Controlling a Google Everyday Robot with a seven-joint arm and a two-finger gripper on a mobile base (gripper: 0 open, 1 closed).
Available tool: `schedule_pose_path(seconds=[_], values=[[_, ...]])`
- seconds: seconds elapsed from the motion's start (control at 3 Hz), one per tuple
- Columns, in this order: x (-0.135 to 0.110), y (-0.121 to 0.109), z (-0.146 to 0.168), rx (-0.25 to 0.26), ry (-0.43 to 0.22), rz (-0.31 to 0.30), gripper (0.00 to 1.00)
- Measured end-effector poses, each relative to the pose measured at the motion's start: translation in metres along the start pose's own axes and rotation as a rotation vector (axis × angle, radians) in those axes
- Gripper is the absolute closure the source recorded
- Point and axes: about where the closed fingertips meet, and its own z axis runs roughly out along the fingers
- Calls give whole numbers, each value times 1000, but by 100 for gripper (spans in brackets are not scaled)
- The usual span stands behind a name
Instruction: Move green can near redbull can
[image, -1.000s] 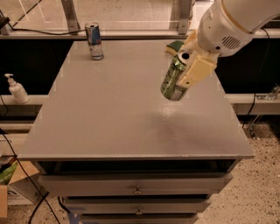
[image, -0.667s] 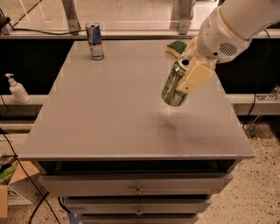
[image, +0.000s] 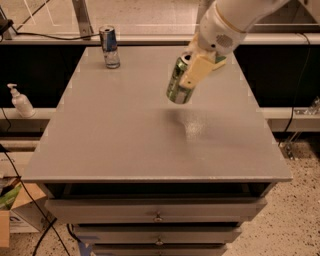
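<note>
Above the tabletop (image: 125, 145), gripper (image: 183, 83) clasps green can (image: 174, 86).

The gripper (image: 186, 80), clamped on the green can (image: 176, 85), has moved left and slightly toward the far edge of the table (image: 100, 145). The green can now hangs over the middle of the tabletop instead of its right half. The gap to the redbull can (image: 109, 46) has narrowed, though the two remain well apart. The can's shadow (image: 174, 117) has shifted left accordingly.
</note>
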Motion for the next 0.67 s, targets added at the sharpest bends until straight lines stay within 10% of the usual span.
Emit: schedule_pose_path(seconds=[0.67], values=[[-65, -82, 43, 22, -43, -53, 100]])
